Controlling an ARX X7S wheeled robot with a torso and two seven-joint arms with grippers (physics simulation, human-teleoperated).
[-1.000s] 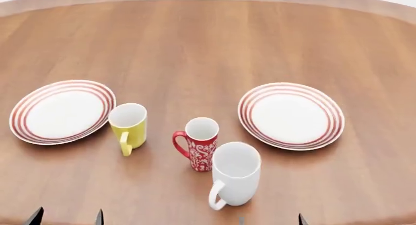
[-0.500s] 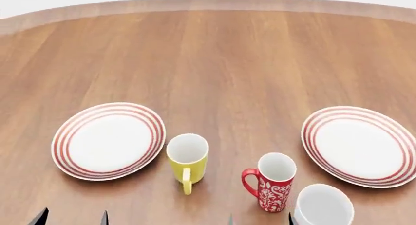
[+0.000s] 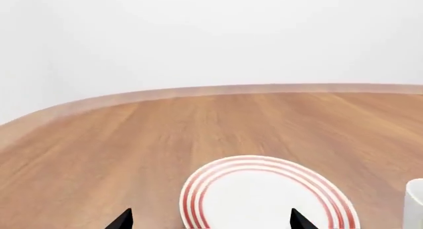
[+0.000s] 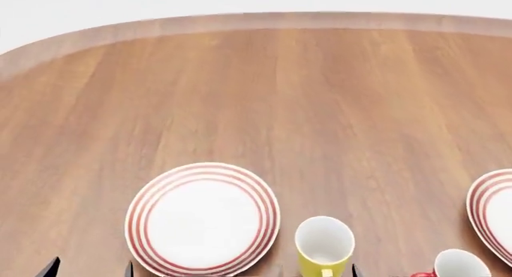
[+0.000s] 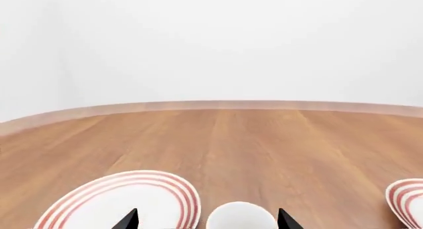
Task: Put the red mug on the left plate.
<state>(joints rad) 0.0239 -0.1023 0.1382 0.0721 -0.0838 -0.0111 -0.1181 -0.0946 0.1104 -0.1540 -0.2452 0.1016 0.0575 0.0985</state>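
Left plate [image 4: 202, 219] sits flat on the counter [image 4: 256, 97], near-left in the head view. It is round and shallow, with a glossy white centre and thin red concentric rings round the rim. Nothing is on it.

Yellow mug [image 4: 324, 246] stands upright just right of that plate, apart from the rim by a thin gap. It is white inside, with its handle toward the near edge, and it stands between the plate and the red mug.

Red mug [image 4: 461, 266] is at the near-right edge of the head view and mostly cropped. Only the white inside, the rim and a sliver of red show. It is well apart from the left plate.

Second plate [image 4: 494, 216], same ring pattern, is far right, cut by the frame edge and just beyond the red mug.

The counter is wood-grain laminate, brown, with a rounded far edge and a lighter band along it. A plain white wall is behind.

Left pincer [image 3: 210, 220]: only two dark tips show, spread wide apart with nothing between them, so it is open, with the left plate just ahead. Right pincer [image 5: 207, 220]: its tips are likewise spread and hold nothing, with the yellow mug's rim between and ahead of them.
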